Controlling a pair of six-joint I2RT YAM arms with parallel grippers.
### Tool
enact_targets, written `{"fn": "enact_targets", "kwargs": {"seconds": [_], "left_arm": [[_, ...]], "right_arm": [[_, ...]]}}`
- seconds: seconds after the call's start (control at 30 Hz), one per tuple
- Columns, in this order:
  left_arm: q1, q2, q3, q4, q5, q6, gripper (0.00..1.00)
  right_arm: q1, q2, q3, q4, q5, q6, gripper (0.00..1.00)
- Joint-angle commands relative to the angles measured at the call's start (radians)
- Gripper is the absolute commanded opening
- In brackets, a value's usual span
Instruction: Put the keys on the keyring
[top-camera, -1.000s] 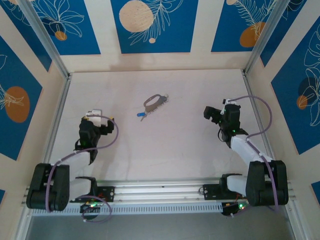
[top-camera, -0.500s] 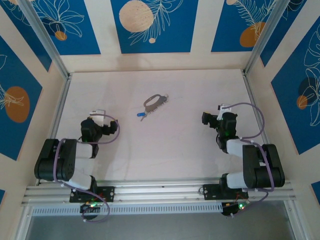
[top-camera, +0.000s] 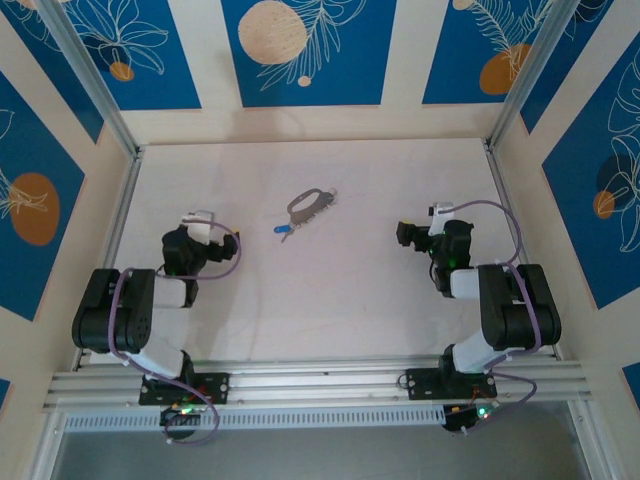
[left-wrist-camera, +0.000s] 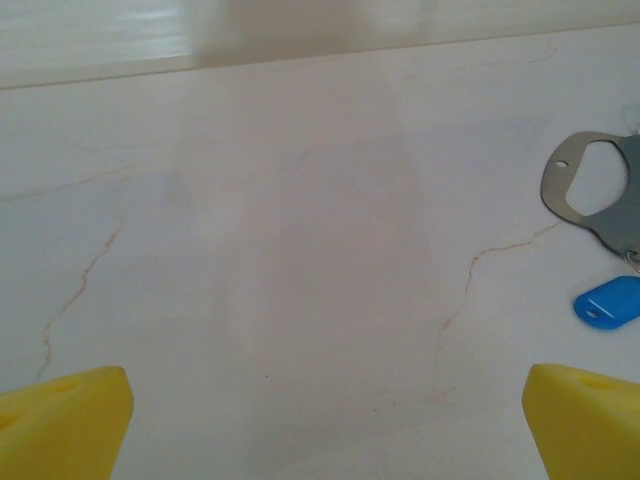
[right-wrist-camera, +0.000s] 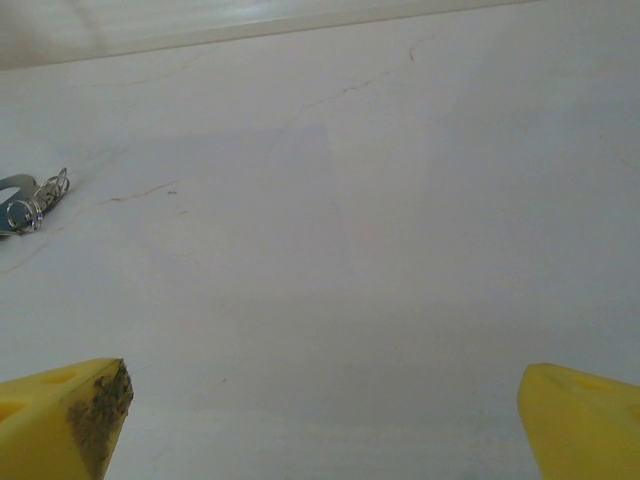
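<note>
The grey oval keyring (top-camera: 308, 205) lies flat mid-table, toward the far side. A tiny blue-headed key (top-camera: 281, 229) rests just near-left of it, apart from the loop. In the left wrist view the keyring (left-wrist-camera: 597, 190) and the key's blue head (left-wrist-camera: 609, 301) sit at the right edge. My left gripper (top-camera: 197, 228) hovers open to the left of them, its yellow fingertips (left-wrist-camera: 62, 424) wide apart over bare table. My right gripper (top-camera: 408, 234) is open well to the right. The right wrist view catches the keyring (right-wrist-camera: 14, 212) at its far left, with small wire rings (right-wrist-camera: 46, 192) on it.
The pale marbled table (top-camera: 340, 290) is boxed in by blue-and-cream patterned walls (top-camera: 305, 55) and metal corner posts (top-camera: 110, 110). Both arms are folded low near their bases on the front rail (top-camera: 320, 380). Bare tabletop separates the two grippers.
Both arms have shifted slightly toward each other. The left gripper moved slightly farther and right, the right gripper slightly left. Key and keyring have not moved.
</note>
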Motion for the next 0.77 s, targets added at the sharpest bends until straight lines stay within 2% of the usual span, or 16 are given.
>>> {"fn": "enact_targets", "kwargs": {"seconds": [0.0,0.73], "left_arm": [[0.004,0.006,0.012,-0.013,-0.014,0.017,1.00],[0.003,0.003,0.005,-0.005,-0.017,0.017,1.00]], "right_arm": [[0.002,-0.005,0.006,0.011,-0.018,-0.027,0.99],[-0.001,-0.004,0.007,0.006,-0.027,-0.025,0.99]]}}
